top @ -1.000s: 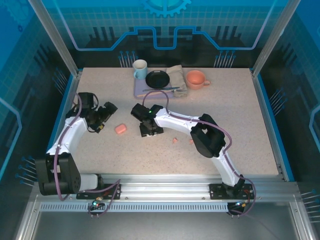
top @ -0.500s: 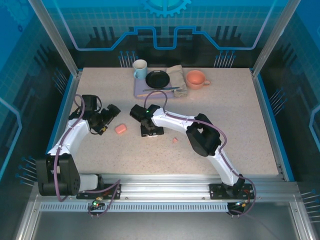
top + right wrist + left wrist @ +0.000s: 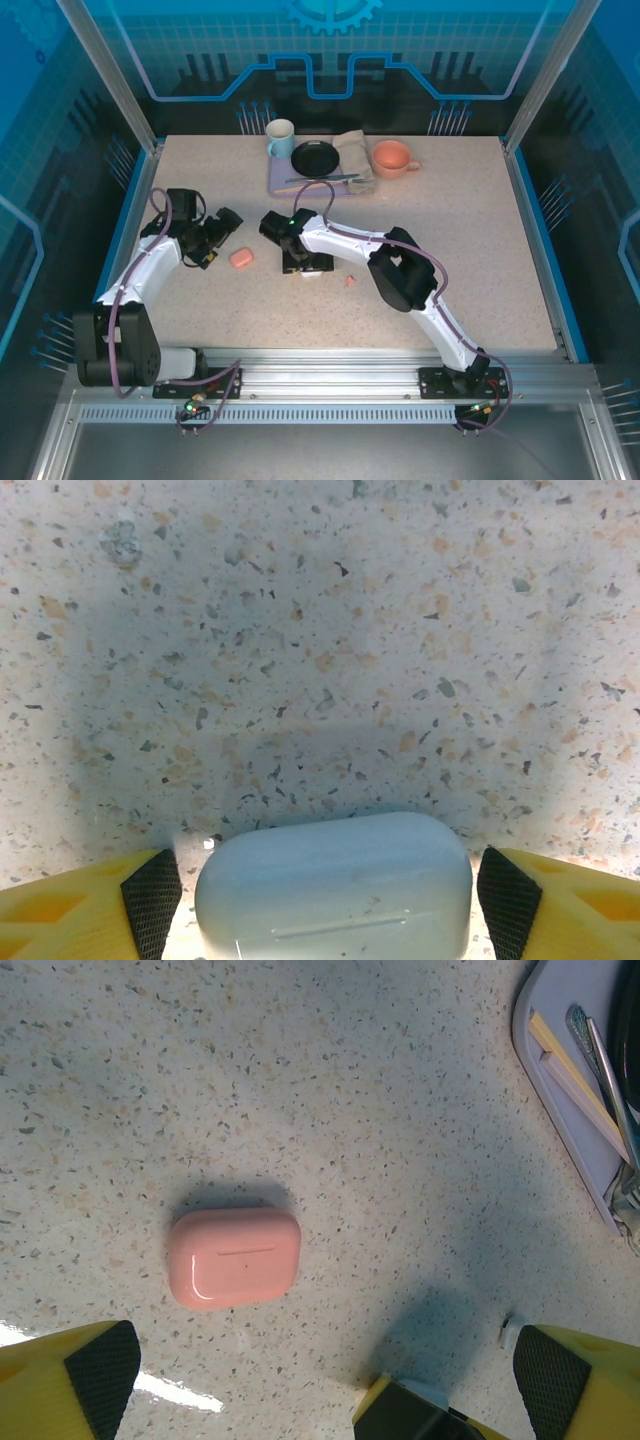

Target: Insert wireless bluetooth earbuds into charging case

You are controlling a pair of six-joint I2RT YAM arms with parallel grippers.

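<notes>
A closed salmon-pink charging case (image 3: 240, 257) lies flat on the speckled table, well ahead of my left gripper (image 3: 325, 1385) in the left wrist view (image 3: 235, 1257). That gripper (image 3: 217, 240) is open with nothing between its fingers. My right gripper (image 3: 302, 262) is low over a closed white charging case (image 3: 335, 885). Its open fingers (image 3: 150, 900) straddle the case with a thin gap on each side. One salmon-pink earbud (image 3: 350, 281) lies right of the right gripper. A tiny white object (image 3: 512, 1330) sits by the right gripper; I cannot tell what it is.
At the back stand a white mug (image 3: 280, 138), a black plate (image 3: 315, 158) on a grey tray (image 3: 283, 182) with a cloth (image 3: 356, 150), and an orange mug (image 3: 392, 158). The tray's corner (image 3: 575, 1090) shows in the left wrist view.
The right arm's elbow has swung left and now covers a second salmon-pink earbud. The left gripper has crept slightly right, closer to the pink case.
</notes>
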